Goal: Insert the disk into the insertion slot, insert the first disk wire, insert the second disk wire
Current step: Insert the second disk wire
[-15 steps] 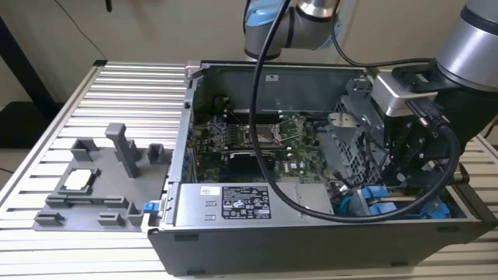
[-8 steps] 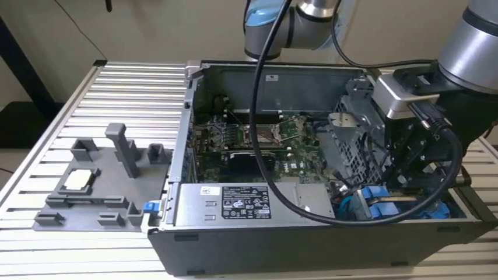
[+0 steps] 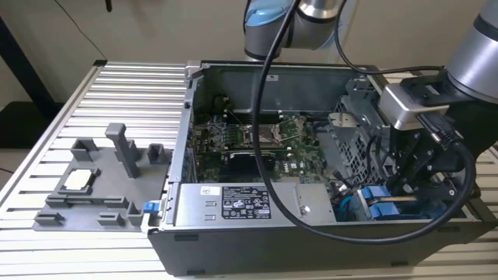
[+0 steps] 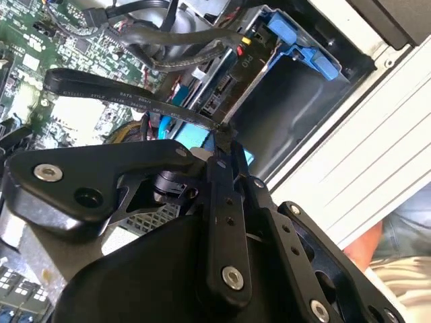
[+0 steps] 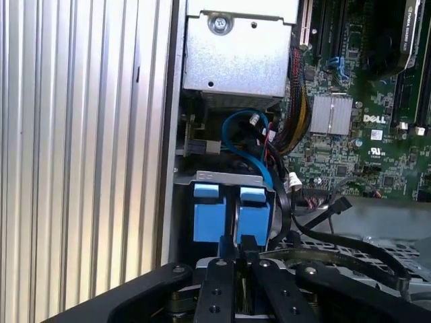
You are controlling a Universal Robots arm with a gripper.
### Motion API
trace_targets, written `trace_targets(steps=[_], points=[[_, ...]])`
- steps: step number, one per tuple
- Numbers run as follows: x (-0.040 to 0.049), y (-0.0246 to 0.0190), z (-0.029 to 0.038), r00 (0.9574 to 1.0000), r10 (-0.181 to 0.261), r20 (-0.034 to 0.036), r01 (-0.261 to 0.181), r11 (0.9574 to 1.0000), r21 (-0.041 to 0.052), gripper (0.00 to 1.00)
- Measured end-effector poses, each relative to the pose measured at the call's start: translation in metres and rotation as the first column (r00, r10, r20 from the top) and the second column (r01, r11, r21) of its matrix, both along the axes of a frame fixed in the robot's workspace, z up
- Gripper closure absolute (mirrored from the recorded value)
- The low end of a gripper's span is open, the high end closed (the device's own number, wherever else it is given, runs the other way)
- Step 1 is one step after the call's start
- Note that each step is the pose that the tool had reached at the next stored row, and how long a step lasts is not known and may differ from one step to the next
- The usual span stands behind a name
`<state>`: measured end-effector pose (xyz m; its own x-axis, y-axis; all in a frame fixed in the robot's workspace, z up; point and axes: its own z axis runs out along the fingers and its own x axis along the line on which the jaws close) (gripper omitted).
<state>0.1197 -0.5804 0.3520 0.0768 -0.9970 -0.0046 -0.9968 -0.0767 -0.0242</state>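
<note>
Your tool (image 4: pixel 225 138) is pinched shut on a flat black wire (image 4: pixel 114 91) just above the disk (image 5: pixel 232 215), which sits in the insertion slot (image 3: pixel 393 210). Wire insertion seems underway; seating it likely needs careful alignment.

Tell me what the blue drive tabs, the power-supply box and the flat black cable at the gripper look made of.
Blue drive tabs: likely moulded plastic, uniform bright colour, smooth satin faces.
Power-supply box: sheet metal, dull silver-grey, folded edges, label stuck on.
Flat black cable: flexible plastic-jacketed ribbon, matte, bends freely near the gripper.
</note>
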Motion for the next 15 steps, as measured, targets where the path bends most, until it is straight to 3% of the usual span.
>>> trace_targets(steps=[5,6,9,11,13,15], points=[[0.0005,-0.0015,-0.0005,1.0,0.0,0.0021,0.0,1.0,0.0007,0.84],[0.0005,-0.0016,-0.0004,1.0,0.0,0.006,0.0,1.0,0.0014,0.84],[0.0005,-0.0014,-0.0007,0.9995,0.0,0.0331,0.0,1.0,0.0067,0.84],[0.0007,-0.0003,-0.0009,0.999,0.0,0.0445,0.0,1.0,0.0097,0.84],[0.0011,0.0033,-0.0021,0.9988,0.0,0.0493,0.0,0.9999,0.0122,0.84],[0.0018,0.0076,-0.0039,0.9988,0.0,0.0494,0.0,0.9999,0.0133,0.84]])
